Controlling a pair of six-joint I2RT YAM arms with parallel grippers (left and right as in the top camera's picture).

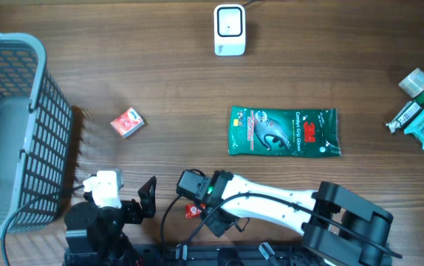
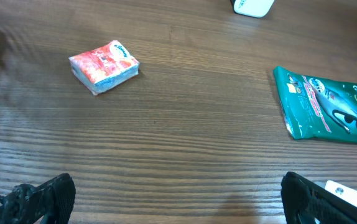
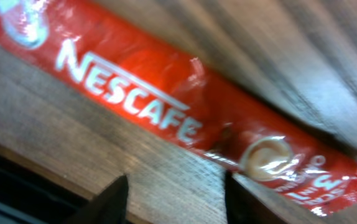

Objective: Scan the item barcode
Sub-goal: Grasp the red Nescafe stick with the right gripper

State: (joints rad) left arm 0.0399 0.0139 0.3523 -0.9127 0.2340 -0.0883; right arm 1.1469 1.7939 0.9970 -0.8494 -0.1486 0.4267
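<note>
Nescafe stick sachet [image 3: 166, 118] lies flat near the front edge of the desk [image 3: 60, 149], just under the right gripper [image 3: 175, 196]. Its fingers [image 3: 113, 199] are apart and not on it yet. Left gripper [image 2: 178, 202] fingers are spread wide, empty. Sachet's probably light, floppy, slick foil, so I'd pinch mid-length across the narrow width.

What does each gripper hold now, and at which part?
Left gripper: open, nothing. Right gripper: at the red Nescafe sachet, but not gripping it yet.

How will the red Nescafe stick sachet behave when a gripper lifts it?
The Nescafe sachet looks thin and long, so it would probably sag at the ends and weigh little. Its glossy film may slip in a light grip.
</note>
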